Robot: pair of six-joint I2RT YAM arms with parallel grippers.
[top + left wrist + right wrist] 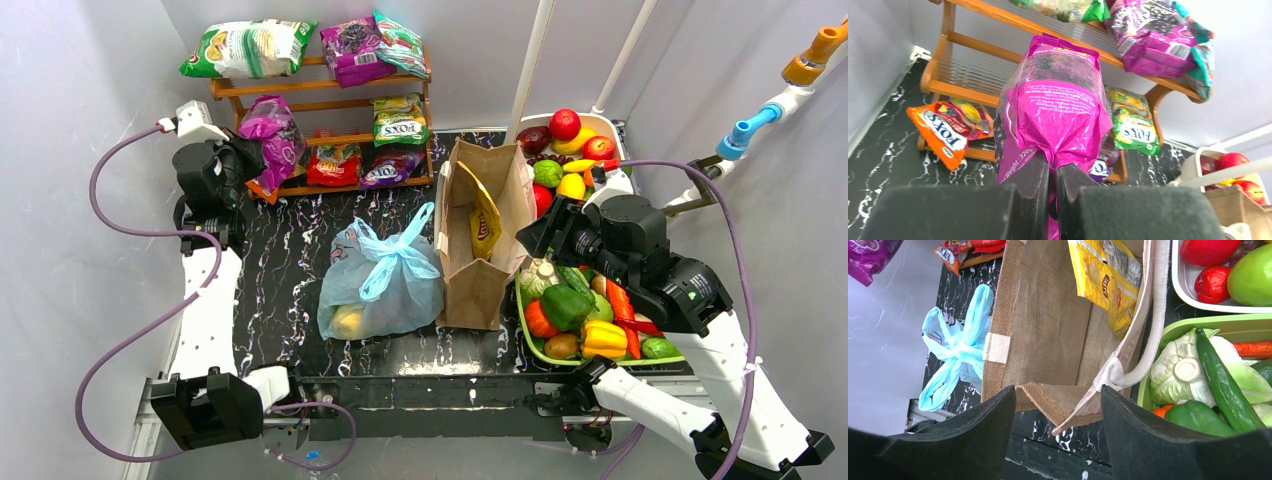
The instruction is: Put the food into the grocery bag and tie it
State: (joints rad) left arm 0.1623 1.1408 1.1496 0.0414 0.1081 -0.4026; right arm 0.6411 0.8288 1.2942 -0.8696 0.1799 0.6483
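**Two pincers, four containers**

The left pincer [1053, 166] is clenched on a purple snack packet [1055, 100], the packet-laden wooden rack [944, 45] just beyond it. Left of the released right pincer [1057, 396], the knotted grocery bag [955, 347] holds a yellow piece [347, 320]. Straight ahead, the brown bag [1048, 335] holds a yellow chip packet [1103, 277]. Right, a green tray [1198, 322] and a white tub [1176, 280] hold food [568, 305].

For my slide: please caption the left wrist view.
Left gripper shut on a purple snack bag by the wooden shelf.

Staged lab booth: bare white walls [50, 300], wooden snack rack [310, 104], green produce tray [527, 318].
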